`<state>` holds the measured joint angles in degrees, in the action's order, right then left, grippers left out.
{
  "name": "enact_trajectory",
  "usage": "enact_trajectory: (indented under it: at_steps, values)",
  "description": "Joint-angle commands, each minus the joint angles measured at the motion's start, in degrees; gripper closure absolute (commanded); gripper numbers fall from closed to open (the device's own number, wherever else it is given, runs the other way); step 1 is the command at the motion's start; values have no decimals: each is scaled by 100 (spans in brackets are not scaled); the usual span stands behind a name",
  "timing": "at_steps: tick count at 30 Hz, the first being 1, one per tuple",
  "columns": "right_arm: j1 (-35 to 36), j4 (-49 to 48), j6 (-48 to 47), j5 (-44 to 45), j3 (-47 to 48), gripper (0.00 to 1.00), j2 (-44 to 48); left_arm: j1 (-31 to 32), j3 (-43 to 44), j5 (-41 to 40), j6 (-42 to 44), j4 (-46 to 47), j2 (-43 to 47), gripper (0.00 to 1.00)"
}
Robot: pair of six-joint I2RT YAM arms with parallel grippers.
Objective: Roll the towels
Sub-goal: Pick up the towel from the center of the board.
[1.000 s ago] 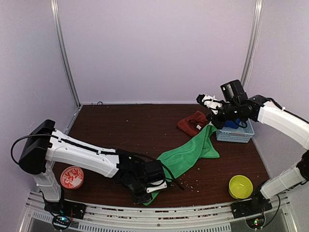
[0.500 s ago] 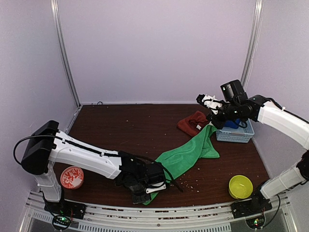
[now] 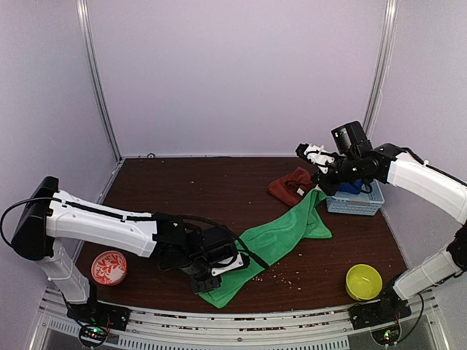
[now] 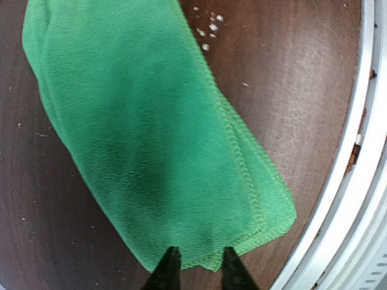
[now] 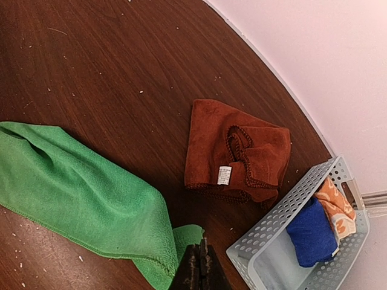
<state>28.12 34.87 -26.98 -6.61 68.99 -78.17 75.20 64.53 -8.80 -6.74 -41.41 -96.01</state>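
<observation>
The green towel (image 3: 281, 235) lies as a long diagonal strip from the front middle of the table toward the basket. My left gripper (image 3: 219, 267) is open at its near end. In the left wrist view the two dark fingertips (image 4: 171, 261) stand apart over the towel's (image 4: 151, 133) hemmed end, gripper (image 4: 199, 263). The rust-red towel (image 3: 290, 186) lies crumpled and loosely folded at the back right, its white label up (image 5: 230, 145). My right gripper (image 3: 309, 152) is shut and empty, held above the green towel's far end (image 5: 78, 181), gripper (image 5: 201, 266).
A pale perforated basket (image 3: 359, 203) with blue and orange cloths (image 5: 311, 232) stands at the right. A yellow bowl (image 3: 363, 281) sits front right, a red patterned bowl (image 3: 109, 267) front left. The metal rail (image 4: 357, 181) runs along the front edge. Crumbs dot the table.
My left arm has swung back and left, and the towel's near end now lies wider and flatter in front of the gripper. The right arm has barely moved.
</observation>
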Motion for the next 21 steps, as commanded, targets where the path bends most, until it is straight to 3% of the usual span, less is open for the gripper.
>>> enact_trajectory:
  at_steps: [1, 6, 12, 21]
  values:
    - [-34, -112, 79, -33, 88, 100, -36, 234, -115, 400, 287, 177, -190, 71]
    - [-33, -112, 70, 1, 41, 100, -23, 241, -39, 409, 486, 185, -236, 63]
    - [-34, -148, 62, 18, -9, 100, -21, 241, -87, 479, 595, 214, -519, 67]
    - [-35, -147, 79, -34, 5, 100, -76, 262, -151, 287, 704, 243, -780, 64]
